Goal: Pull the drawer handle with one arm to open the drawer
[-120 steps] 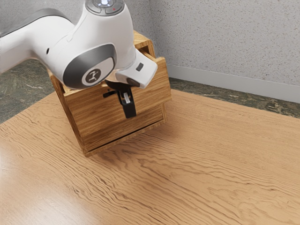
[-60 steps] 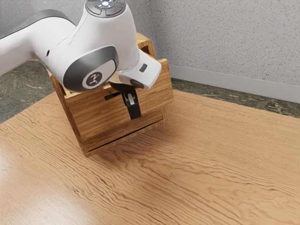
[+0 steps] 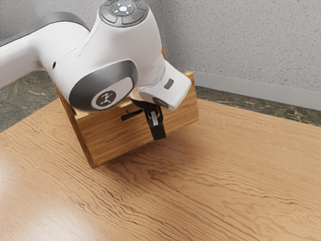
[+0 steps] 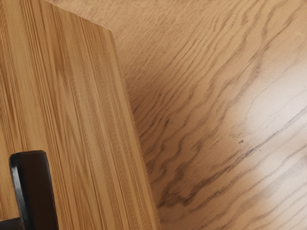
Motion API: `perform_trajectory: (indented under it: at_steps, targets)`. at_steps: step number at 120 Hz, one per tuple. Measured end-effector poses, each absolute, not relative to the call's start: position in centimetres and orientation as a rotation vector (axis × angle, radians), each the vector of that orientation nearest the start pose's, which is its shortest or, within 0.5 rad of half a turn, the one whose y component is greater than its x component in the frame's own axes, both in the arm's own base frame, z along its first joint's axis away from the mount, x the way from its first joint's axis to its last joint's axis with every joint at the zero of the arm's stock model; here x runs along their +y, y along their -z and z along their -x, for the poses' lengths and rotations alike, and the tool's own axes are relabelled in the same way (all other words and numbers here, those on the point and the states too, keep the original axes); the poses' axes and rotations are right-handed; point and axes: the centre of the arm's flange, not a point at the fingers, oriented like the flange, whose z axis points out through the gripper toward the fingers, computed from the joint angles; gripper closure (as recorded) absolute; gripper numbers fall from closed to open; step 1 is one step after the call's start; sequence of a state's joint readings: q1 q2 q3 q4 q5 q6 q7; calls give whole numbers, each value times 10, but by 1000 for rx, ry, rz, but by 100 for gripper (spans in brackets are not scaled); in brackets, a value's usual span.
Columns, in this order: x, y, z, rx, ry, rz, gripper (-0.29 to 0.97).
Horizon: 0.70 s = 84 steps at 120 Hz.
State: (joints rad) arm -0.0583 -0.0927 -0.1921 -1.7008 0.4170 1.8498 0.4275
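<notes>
The fingers (image 3: 156,130) grip the drawer handle (image 3: 131,115) — a black bar lying across the drawer (image 3: 179,108) front — so the pull runs straight outward over the tabletop (image 3: 215,181).

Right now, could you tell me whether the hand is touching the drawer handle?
Yes. In the exterior view the drawer handle runs behind the hand, black on black; but the drawer has come out along with the hand.

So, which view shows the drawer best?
The exterior view: it shows most of the front of the drawer, with the black handle on it. The wrist view shows one corner of that front close up, with a black bar, probably one of the gripper's fingers.
</notes>
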Motion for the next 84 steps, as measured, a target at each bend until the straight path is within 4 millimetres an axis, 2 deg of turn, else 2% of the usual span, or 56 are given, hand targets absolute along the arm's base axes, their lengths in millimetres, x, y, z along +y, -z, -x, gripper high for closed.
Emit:
perform_trajectory:
  at_steps: [8, 24, 55, 84]
  targets:
    - [-116, -646, -538, 989, 270, 2494, 0]
    - [-121, -644, -536, 993, 270, 2494, -2]
    - [-136, -649, -521, 1013, 290, 2476, 6]
    - [-146, -648, -511, 1029, 292, 2470, 2]
